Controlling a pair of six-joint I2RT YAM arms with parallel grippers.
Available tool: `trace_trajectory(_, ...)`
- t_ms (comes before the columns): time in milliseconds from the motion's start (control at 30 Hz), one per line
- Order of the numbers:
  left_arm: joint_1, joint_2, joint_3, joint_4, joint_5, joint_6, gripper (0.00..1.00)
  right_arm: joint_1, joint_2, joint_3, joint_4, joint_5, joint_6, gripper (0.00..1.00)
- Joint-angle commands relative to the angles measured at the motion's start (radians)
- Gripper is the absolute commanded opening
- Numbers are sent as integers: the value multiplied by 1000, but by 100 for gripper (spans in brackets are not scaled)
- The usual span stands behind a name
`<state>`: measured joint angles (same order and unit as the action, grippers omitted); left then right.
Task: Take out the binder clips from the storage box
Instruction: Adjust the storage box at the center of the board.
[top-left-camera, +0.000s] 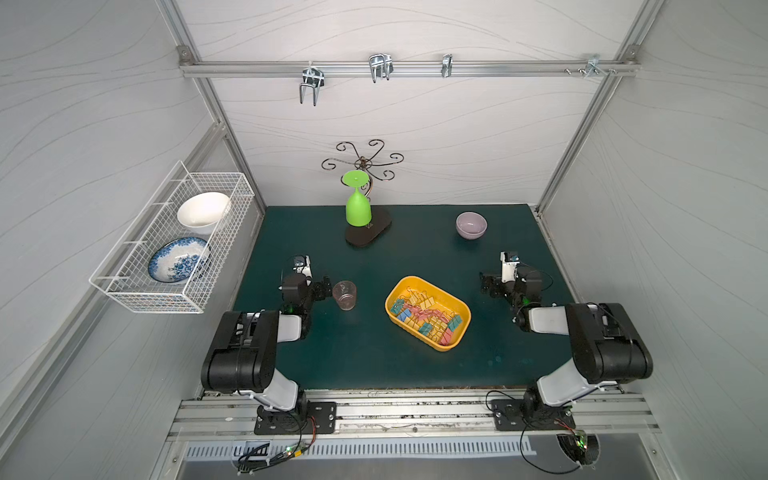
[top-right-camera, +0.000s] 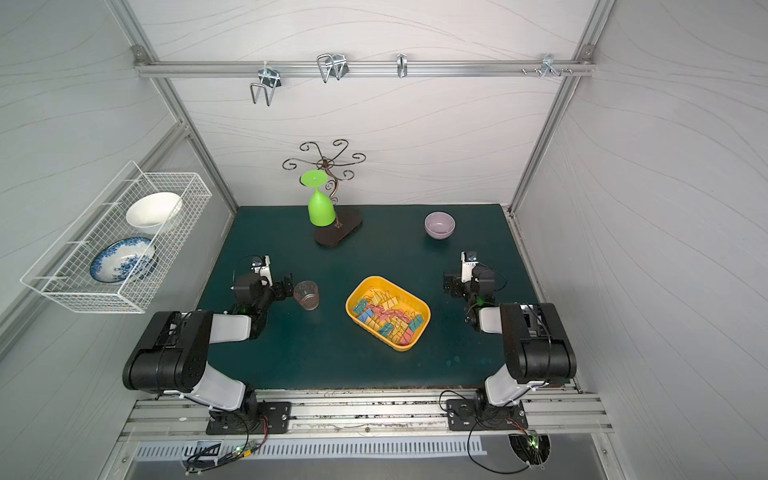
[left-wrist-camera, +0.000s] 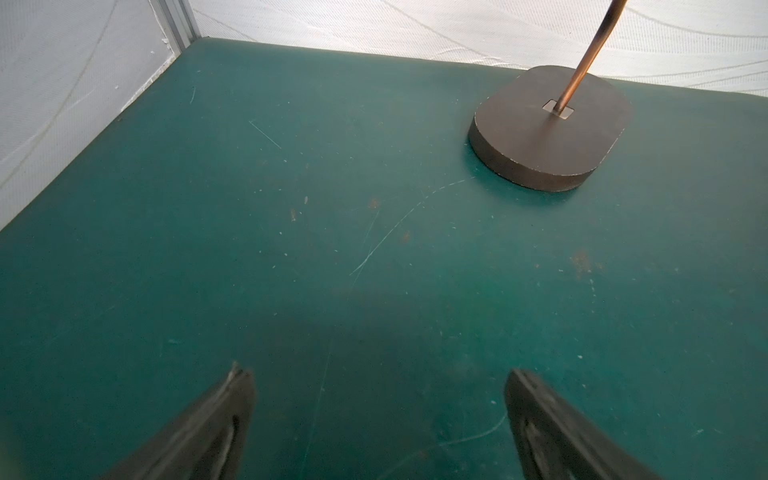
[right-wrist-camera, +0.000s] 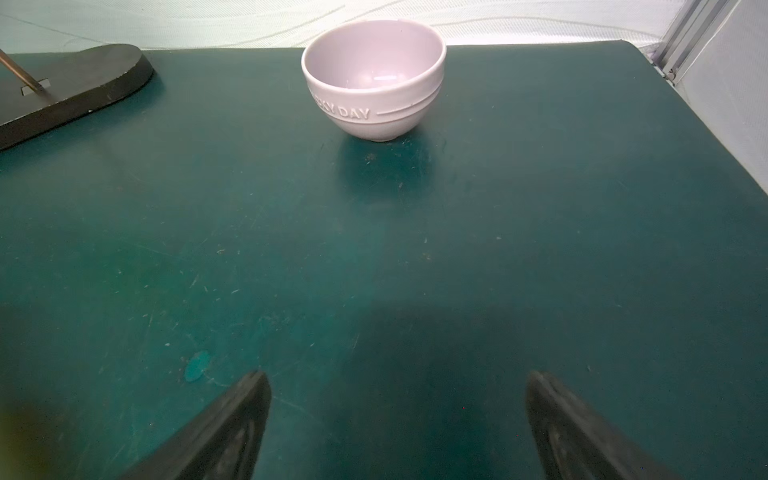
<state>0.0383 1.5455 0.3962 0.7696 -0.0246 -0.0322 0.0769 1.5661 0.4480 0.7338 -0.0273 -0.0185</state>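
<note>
My left gripper (left-wrist-camera: 376, 374) and right gripper (right-wrist-camera: 395, 378) stood wide, empty. Saw binder clips (top-left-camera: 428, 318) heaped in storage box (top-left-camera: 444, 347) on table (top-left-camera: 353, 353), between arms. Judged them light, stiff, wire handles snag-prone; best pinched by coloured body.

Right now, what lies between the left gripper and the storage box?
A clear glass stands beside the left gripper; from the glass to the storage box the mat is bare, seen in both top views.
</note>
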Motion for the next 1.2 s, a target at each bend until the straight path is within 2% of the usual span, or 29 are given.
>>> trace_trajectory(0,0,5,29,56,-3,3,99,-2,4,9,27,-11,3,99)
trace_trajectory(300,9,4,26,59,10,-3,99,-2,3,8,32,-11,1,99)
trace_trajectory(433,7,-38,-1,75,-75,-38,99,23,-8,-3,43,31,-13,99)
trace_trajectory(500,7,-90,8,23,-92,-43,99,38,-41,3,10,64,-20,99)
trace_trajectory(567,8,-169,53,-138,-93,-53,99,41,-117,62,-180,125,17,99)
trace_trajectory(667,7,-289,157,-415,-77,-80,99,31,-196,284,-684,284,229,99)
trace_trajectory(700,8,-320,190,-475,-67,-100,99,23,-202,382,-881,285,315,99)
trace_trajectory(767,9,-373,254,-606,-83,-200,99,-1,-208,507,-1112,189,413,99)
trace_trajectory(833,9,-421,331,-784,-95,-414,99,-28,-243,549,-1213,37,451,99)
trace_trajectory(900,11,-458,391,-945,2,-531,99,-40,-343,504,-1233,-64,479,99)
trace_trajectory(933,13,-472,396,-967,61,-561,99,-49,-397,477,-1233,-112,481,99)
trace_trajectory(1000,16,-497,393,-972,288,-537,99,-58,-520,422,-1265,-150,508,99)
trace_trajectory(1067,-11,-513,381,-991,432,-589,98,-61,-609,382,-1289,-253,487,99)
trace_trajectory(1100,-50,-523,382,-1012,475,-582,97,-61,-635,374,-1323,-296,483,97)
trace_trajectory(1167,-169,-542,409,-1140,417,-527,98,-61,-653,375,-1421,-345,481,93)
